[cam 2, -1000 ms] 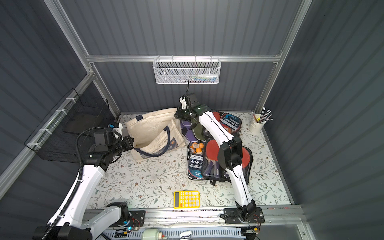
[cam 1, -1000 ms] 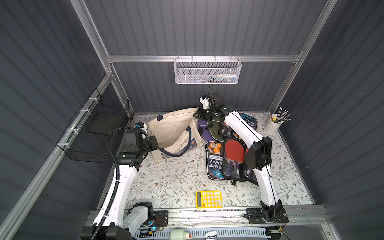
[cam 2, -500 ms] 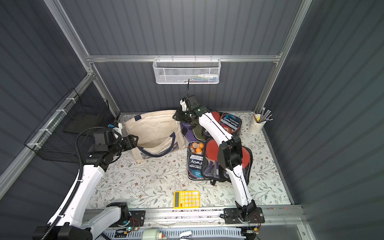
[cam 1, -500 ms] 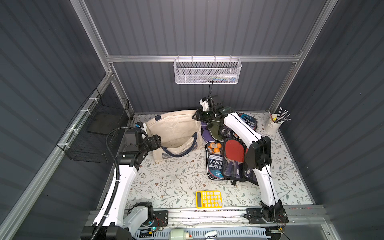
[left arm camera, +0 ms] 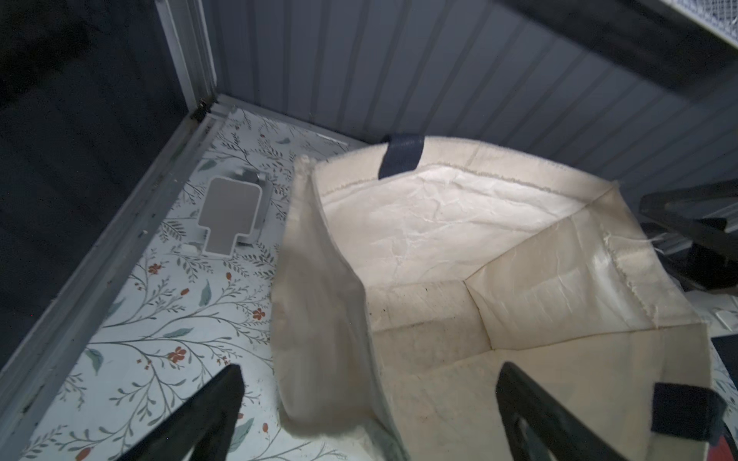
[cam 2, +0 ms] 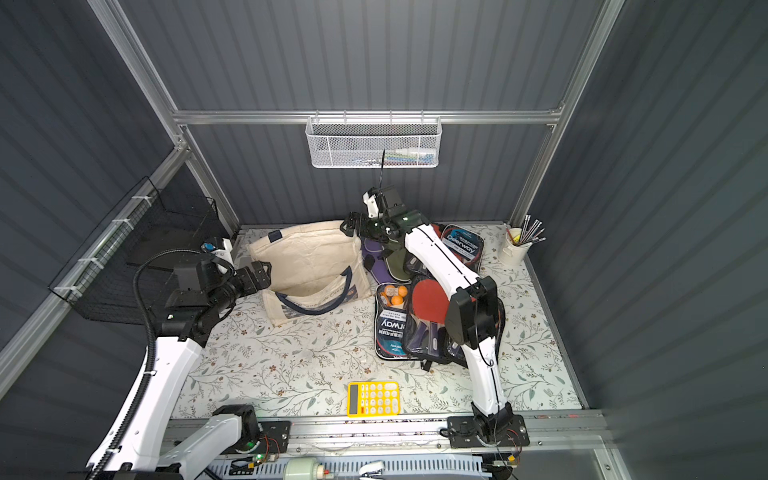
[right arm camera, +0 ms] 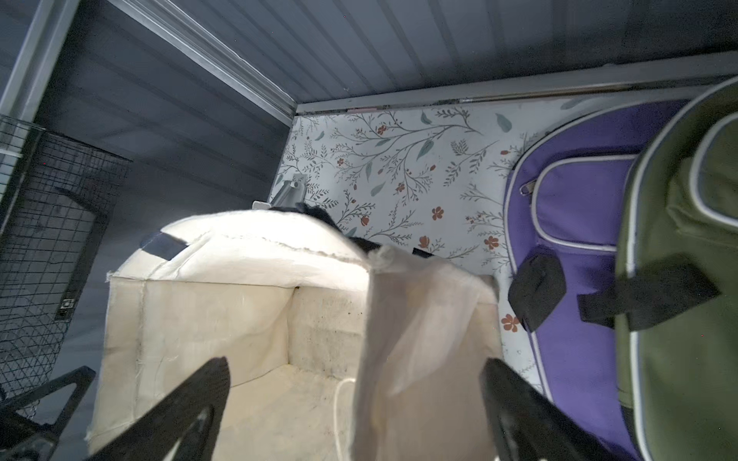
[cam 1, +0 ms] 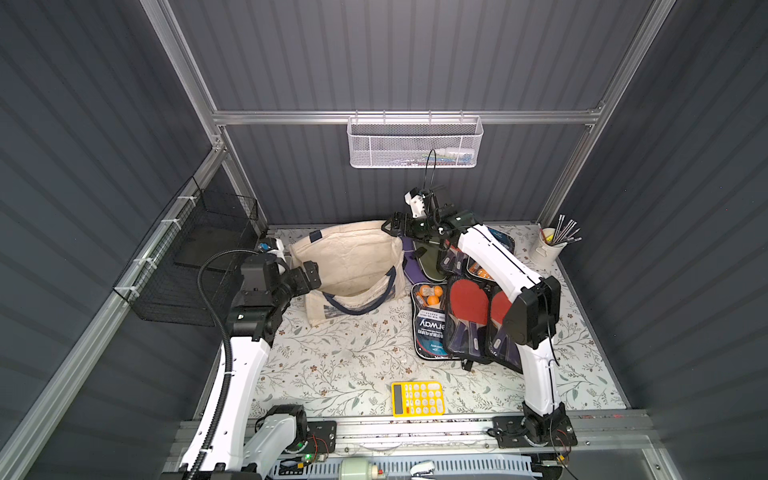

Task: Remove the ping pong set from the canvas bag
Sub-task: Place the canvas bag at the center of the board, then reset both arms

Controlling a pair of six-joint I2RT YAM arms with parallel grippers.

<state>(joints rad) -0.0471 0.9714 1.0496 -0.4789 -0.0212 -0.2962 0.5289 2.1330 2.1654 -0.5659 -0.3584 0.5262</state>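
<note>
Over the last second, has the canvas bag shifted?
No. The canvas bag keeps its place beside the ping pong set.

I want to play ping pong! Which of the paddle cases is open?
None that I can see. The black case nearest the yellow calculator looks closed, its clear window showing red paddles and orange balls. The purple case and the green case behind it look closed.

Cams: overhead stereo pair plus one close-up per wrist.
Both top views sit high on the robot's side, look steeply down toward the back wall (cam 1: 415, 54), and are far enough off to cover the whole table (cam 1: 332, 353). Each wrist cam is very near, own jaws at the frame edge, looking into the open canvas bag (left arm camera: 439, 223) from opposite sides. All four share the bag interior.
</note>
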